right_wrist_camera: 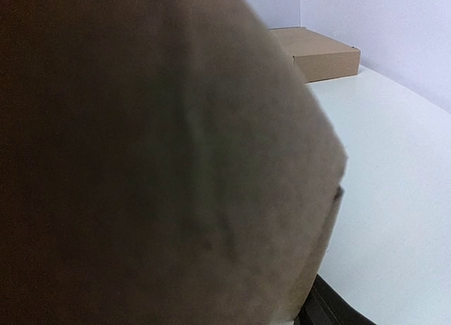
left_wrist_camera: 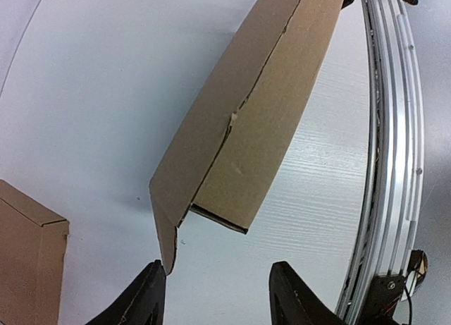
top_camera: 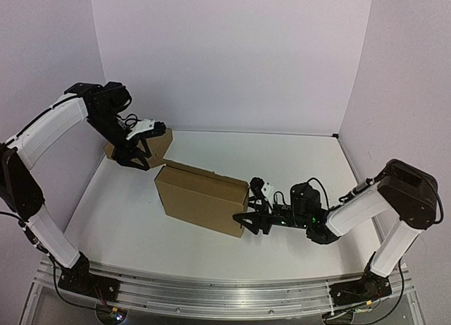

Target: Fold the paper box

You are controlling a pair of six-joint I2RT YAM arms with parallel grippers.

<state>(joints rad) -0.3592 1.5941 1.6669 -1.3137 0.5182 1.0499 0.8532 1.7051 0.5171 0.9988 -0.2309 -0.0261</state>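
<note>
The paper box (top_camera: 201,198) stands on the table's middle as a brown, partly folded shell. In the left wrist view it (left_wrist_camera: 254,106) shows a slit seam and a loose side flap hanging down. My left gripper (top_camera: 137,156) is open and empty at the back left, and its fingers (left_wrist_camera: 144,300) sit apart just short of that flap's tip. My right gripper (top_camera: 243,224) is at the box's right end with its jaws spread. In the right wrist view the cardboard (right_wrist_camera: 155,163) fills most of the picture, and only one finger (right_wrist_camera: 331,311) shows.
A second, ready-made shallow brown box (top_camera: 151,143) lies at the back left by the wall, under my left gripper. It also shows in the left wrist view (left_wrist_camera: 28,261) and the right wrist view (right_wrist_camera: 320,53). The metal rail (left_wrist_camera: 391,163) runs along the near edge.
</note>
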